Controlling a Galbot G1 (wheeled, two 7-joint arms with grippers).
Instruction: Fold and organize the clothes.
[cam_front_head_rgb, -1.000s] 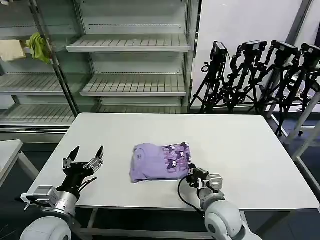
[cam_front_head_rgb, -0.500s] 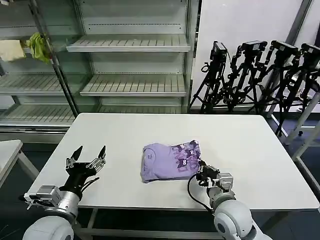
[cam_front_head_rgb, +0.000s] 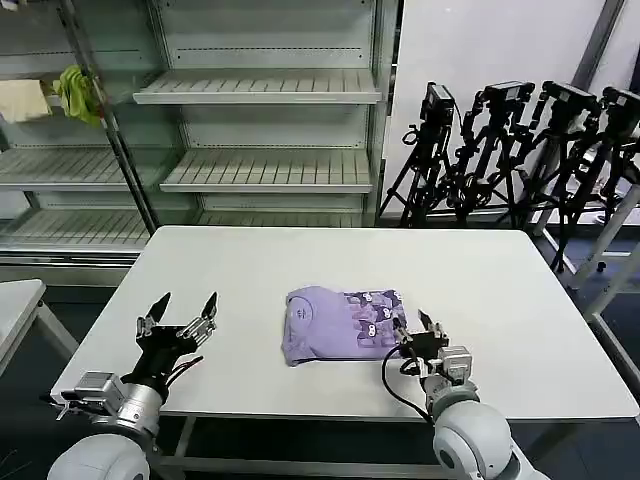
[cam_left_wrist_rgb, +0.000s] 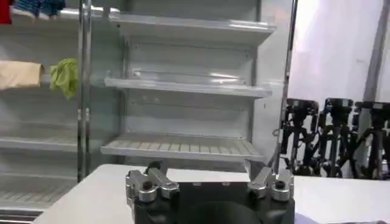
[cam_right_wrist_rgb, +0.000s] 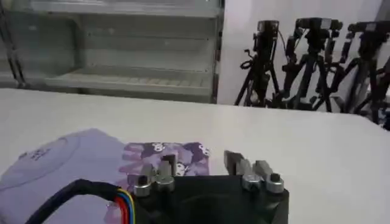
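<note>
The clothes are one lavender T-shirt (cam_front_head_rgb: 340, 322), lying folded into a compact rectangle at the middle of the white table (cam_front_head_rgb: 250, 260). Its plain side is to the left and the purple cartoon print to the right. My right gripper (cam_front_head_rgb: 413, 325) sits just off the shirt's near right corner, open, with nothing between its fingers. In the right wrist view the shirt (cam_right_wrist_rgb: 91, 161) lies just beyond the open right gripper (cam_right_wrist_rgb: 198, 159). My left gripper (cam_front_head_rgb: 187, 305) hovers open over the table's left part, well away from the shirt; in the left wrist view the left gripper (cam_left_wrist_rgb: 205, 167) holds nothing.
Metal shelving (cam_front_head_rgb: 270, 170) stands behind the table, with a yellow-green cloth (cam_front_head_rgb: 75, 92) and a cream cloth (cam_front_head_rgb: 22, 100) at upper left. Camera tripods (cam_front_head_rgb: 520, 150) crowd the back right. A second small table (cam_front_head_rgb: 15, 300) edges in at left.
The right gripper dragged the shirt to the right, then let go and opened; the shirt's right corner now lies flat. The left gripper drifted slightly right.
</note>
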